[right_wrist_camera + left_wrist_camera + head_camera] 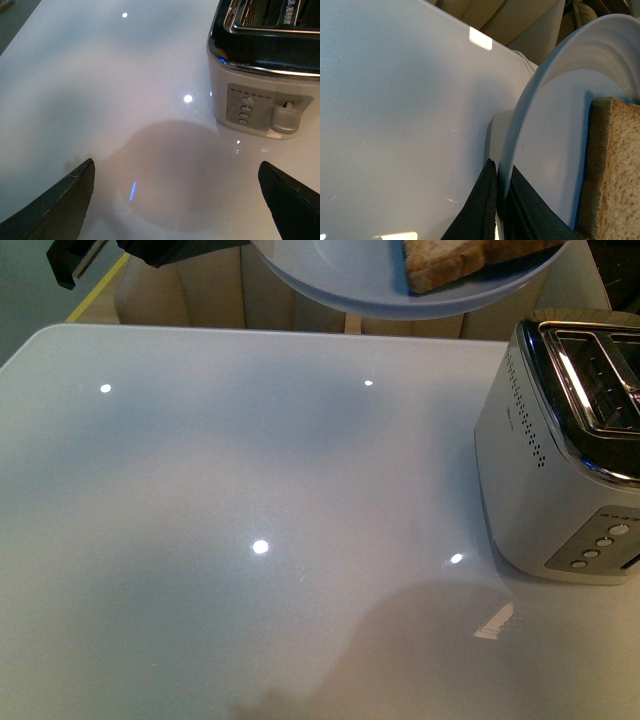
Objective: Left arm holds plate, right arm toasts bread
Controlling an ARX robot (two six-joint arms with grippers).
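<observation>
- Table (250, 540): white and glossy. It spreads below both pincers, and a broad shadow lies on it under the right one.
- Toaster (560, 440): silver, standing on the table ahead of the right pincer and near it. Its button panel and lever (285, 117) face that pincer. The slots (270, 15) open upward and look empty as far as they show.
- Plate (400, 295): pale blue, held off the table with its rim in the left pincer. In the front view it hangs beyond the toaster, high and partly cut off.
- Bread (445, 265): brown and speckled. It lies flat on the plate on the side away from the left pincer's grip, and its crust edge is seen close in the left wrist view. Its outline is cut off, so I cannot tell the long axis.
- Left pincer (499, 200): clenched on the plate rim, one dark finger on each face.
- Right pincer (176, 164): released, with its fingers (60, 210) spread wide and nothing between them, well above bare table.
- Key relation (judgement): the bread sits away from the right pincer and out of its camera's sight. The left pincer is nearer but occupied. The right one would have to move to the plate before reaching the slots.
</observation>
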